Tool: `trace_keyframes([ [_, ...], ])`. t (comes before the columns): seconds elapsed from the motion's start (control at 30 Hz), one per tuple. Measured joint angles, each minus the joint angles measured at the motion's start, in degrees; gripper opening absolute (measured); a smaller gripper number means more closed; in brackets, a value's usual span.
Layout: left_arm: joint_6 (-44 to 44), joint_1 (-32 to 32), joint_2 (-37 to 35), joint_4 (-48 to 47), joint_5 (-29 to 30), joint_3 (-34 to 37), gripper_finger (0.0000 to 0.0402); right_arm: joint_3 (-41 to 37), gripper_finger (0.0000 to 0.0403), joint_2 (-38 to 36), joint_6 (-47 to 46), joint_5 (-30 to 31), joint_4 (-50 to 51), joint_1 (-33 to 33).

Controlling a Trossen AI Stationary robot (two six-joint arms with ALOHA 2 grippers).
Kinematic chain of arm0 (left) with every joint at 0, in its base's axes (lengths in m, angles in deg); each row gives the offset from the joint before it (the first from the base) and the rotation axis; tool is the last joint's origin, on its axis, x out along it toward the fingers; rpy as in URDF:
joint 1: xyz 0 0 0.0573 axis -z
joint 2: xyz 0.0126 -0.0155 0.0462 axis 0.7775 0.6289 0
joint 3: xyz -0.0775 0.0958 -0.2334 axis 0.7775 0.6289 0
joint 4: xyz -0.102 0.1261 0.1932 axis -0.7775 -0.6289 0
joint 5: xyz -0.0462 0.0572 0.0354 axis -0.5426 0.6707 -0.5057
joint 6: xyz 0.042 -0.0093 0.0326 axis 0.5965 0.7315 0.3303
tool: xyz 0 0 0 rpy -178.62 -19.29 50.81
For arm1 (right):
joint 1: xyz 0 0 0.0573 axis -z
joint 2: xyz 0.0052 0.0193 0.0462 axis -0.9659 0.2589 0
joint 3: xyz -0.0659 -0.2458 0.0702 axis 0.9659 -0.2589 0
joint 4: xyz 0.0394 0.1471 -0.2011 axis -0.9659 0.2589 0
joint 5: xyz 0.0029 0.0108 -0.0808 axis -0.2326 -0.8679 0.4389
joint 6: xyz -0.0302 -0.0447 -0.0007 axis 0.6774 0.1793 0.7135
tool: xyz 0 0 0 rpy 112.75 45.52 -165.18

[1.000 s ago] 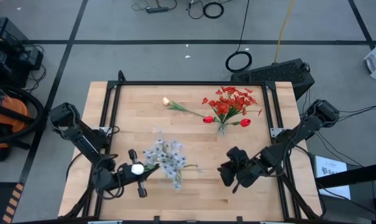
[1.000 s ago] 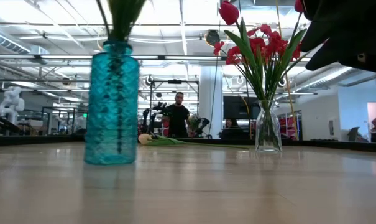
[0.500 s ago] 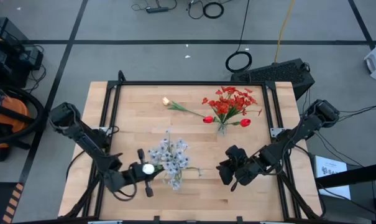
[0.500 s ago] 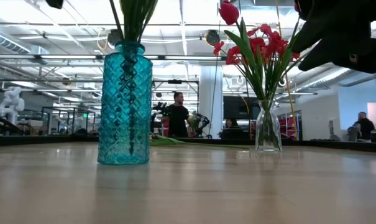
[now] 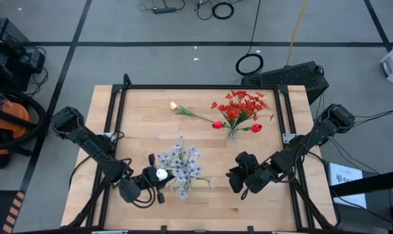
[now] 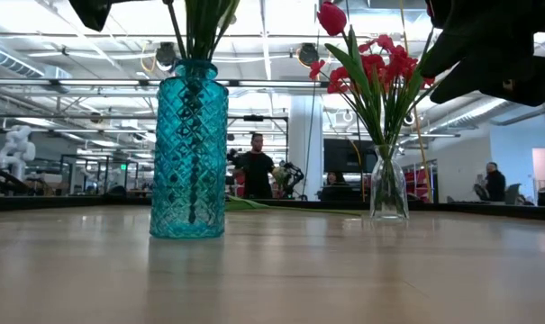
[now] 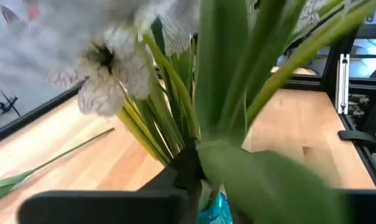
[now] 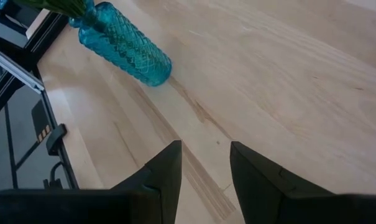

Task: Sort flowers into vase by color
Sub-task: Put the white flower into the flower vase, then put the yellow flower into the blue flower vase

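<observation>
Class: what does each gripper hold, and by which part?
Right gripper: nothing. Left gripper: at the stem of a white tulip over the blue vase; grip cannot be told.

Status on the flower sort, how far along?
Done: red flowers stand in the clear glass vase; pale sprays in the teal glass vase. Under way: left gripper is at a cream-white tulip at that vase; grip cannot be told. Left: one cream tulip lying on the wooden table.

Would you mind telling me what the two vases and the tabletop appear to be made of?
The teal vase looks like tinted glass or clear plastic: translucent, glossy, with a moulded diamond pattern. The clear vase seems plain glass, since the stems show through it. The tabletop looks like light wood with a smooth, faintly shiny finish: plank seams and grain are visible.
</observation>
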Motion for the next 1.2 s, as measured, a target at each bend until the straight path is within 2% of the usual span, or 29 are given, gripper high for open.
trace_keyframes([
  [0.33,-0.7,0.2,0.0,-0.1,-3.6,0.0,0.0155,0.0,0.0128,0.0,0.2,0.0,0.0,0.0],
  [0.5,1.9,1.8,-1.6,-3.2,-3.3,0.1,0.0172,0.0,0.0128,0.0,0.2,-0.2,-0.1,0.0],
  [0.77,-5.9,5.2,-11.5,-20.7,-2.9,0.1,0.0173,0.0,0.0128,0.0,0.2,-0.3,-0.1,0.0],
  [0.9,-10.8,6.2,-15.2,-29.7,-4.4,0.1,0.0173,0.0,0.0128,0.0,-0.4,-0.3,0.1,0.0],
  [1.1,-27.2,6.4,-19.1,-46.3,-8.9,0.1,0.0173,0.0,0.0118,0.0,-12.5,-3.5,7.7,0.6],
  [1.2,-33.0,6.4,-20.5,-53.5,-9.3,0.1,0.0173,0.0,0.0106,0.0,-13.8,-6.7,9.7,1.2],
])
